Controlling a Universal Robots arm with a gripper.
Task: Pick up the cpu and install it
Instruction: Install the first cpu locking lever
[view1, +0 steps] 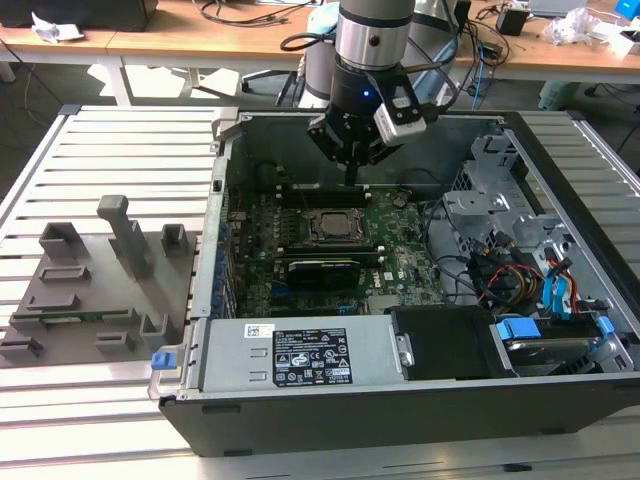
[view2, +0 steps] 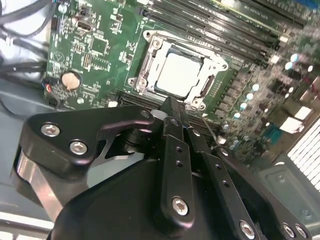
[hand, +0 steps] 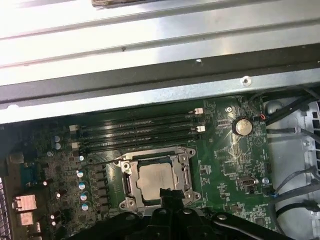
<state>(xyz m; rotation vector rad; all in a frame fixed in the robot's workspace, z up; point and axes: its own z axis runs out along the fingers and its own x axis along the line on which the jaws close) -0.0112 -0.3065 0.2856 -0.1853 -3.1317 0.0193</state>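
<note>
The cpu, a square chip with a silver-grey top, lies flat inside the metal socket frame on the green motherboard of the opened computer case. In both wrist views the cpu sits square in the frame. My gripper hangs above the board, just behind the socket and apart from the chip. Its black fingers come together to one narrow tip, shut with nothing between them.
A grey plastic fixture stands on the slatted table at the exterior view's left. Inside the case are the power supply in front, a drive cage with cables at the right, memory slots and a coin battery.
</note>
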